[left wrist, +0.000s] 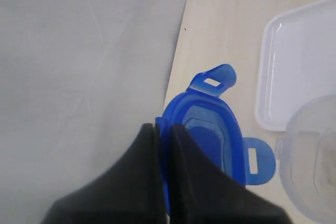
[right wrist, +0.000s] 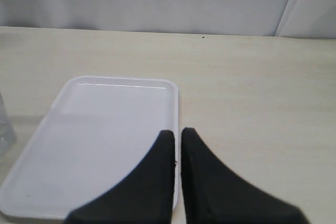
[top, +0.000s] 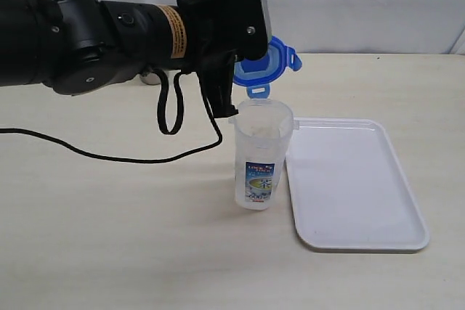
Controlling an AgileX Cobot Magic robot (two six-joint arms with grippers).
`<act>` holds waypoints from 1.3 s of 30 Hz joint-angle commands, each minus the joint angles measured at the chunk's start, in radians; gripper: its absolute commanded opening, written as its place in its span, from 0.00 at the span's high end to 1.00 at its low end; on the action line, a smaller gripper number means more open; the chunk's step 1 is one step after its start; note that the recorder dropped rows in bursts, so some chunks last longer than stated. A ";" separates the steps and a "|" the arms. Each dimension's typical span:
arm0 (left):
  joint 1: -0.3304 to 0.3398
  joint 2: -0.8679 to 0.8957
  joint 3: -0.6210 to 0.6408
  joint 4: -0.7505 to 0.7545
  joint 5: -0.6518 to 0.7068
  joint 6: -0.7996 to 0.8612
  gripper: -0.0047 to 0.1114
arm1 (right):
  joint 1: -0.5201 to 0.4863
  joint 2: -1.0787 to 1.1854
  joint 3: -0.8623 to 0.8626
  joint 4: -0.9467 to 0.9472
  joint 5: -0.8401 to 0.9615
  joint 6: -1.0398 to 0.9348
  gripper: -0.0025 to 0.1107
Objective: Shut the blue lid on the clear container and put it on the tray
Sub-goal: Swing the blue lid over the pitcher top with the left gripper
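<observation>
My left gripper (top: 229,96) is shut on the rim of the blue lid (top: 265,63), which it holds tilted in the air just above and behind the clear container (top: 259,157). In the left wrist view the black fingers (left wrist: 181,171) pinch the blue lid (left wrist: 210,129), and the clear container's rim (left wrist: 315,161) shows at one side. The container stands upright and uncovered on the table, touching the edge of the white tray (top: 356,186). My right gripper (right wrist: 177,132) is shut on nothing, well above the tray's (right wrist: 105,129) edge; it is out of the exterior view.
A black cable (top: 109,154) loops from the left arm across the beige table (top: 109,245). White cloth hangs behind the table's far edge. A small grey object (top: 151,76) is mostly hidden behind the arm.
</observation>
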State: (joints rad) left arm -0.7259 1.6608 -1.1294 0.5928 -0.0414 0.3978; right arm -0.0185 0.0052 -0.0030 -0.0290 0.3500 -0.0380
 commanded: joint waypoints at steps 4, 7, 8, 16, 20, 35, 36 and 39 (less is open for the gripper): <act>-0.008 -0.008 -0.003 -0.004 0.041 0.020 0.96 | -0.003 -0.005 0.003 -0.001 -0.005 0.001 0.94; -0.008 -0.008 -0.003 -0.006 0.041 0.020 0.96 | -0.003 -0.005 0.003 -0.001 -0.005 0.001 0.94; -0.008 -0.008 -0.003 -0.006 0.041 0.020 0.96 | -0.003 -0.005 0.003 -0.001 -0.005 0.001 0.94; -0.028 -0.052 -0.002 -0.006 0.041 0.018 0.96 | -0.003 -0.005 0.003 -0.001 -0.005 0.001 0.94; -0.074 -0.055 -0.002 -0.007 0.077 0.018 0.96 | -0.003 -0.005 0.003 -0.001 -0.005 0.001 0.94; -0.124 -0.055 -0.002 -0.010 0.183 0.018 0.96 | -0.003 -0.005 0.003 -0.001 -0.005 0.001 0.94; -0.124 -0.055 -0.002 -0.010 0.183 0.018 0.96 | -0.003 -0.005 0.003 -0.001 -0.005 0.001 0.94; -0.137 -0.055 -0.002 -0.010 0.183 0.018 0.96 | -0.003 -0.005 0.003 -0.001 -0.005 0.001 0.94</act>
State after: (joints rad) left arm -0.8470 1.6120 -1.1294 0.5929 0.1395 0.4160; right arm -0.0185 0.0052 -0.0030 -0.0290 0.3500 -0.0380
